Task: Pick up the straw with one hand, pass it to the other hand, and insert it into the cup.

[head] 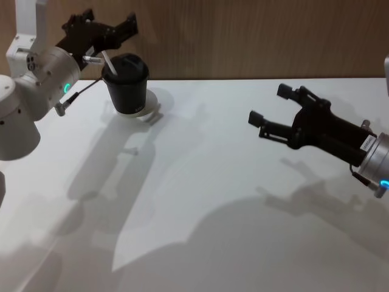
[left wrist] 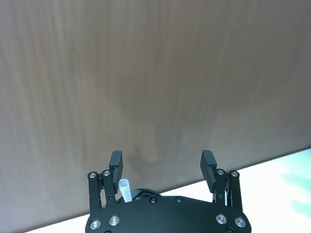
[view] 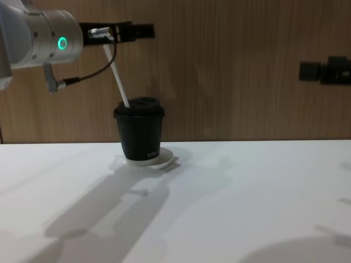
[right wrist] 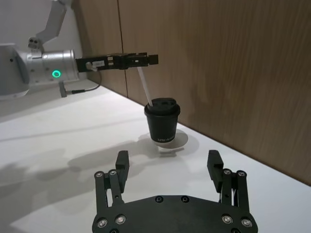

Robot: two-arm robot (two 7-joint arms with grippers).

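While my left gripper [head: 115, 30] hangs in the air above the cup [head: 126, 85], its fingers [left wrist: 116, 164] are spread wide apart and hold nothing. The straw [view: 117, 76] stands in the cup's lid with its low end inside and its top end leaning up toward my left gripper. From my left wrist, I see the white tip of the straw [left wrist: 125, 189] close beside one finger, in the open space between the two. I cannot tell if the tip touches that finger. From my chest, the top of the straw sits just under the gripper.

The cup is black with a black domed lid and small white letters on its side. It stands upright at the far left part of the white surface [head: 231, 201], close to the brown wood wall [view: 230, 71].

My left arm [view: 41, 38] is silver and has a green glowing ring, and a thin black cable [view: 90, 71] hangs under it.

My right gripper [head: 273, 115] floats over the right side of the surface, well apart from the cup. Its fingers [right wrist: 121, 160] are wide open too and hold nothing. It points across the surface toward the cup.

Big soft shadows of my arms lie on the surface.
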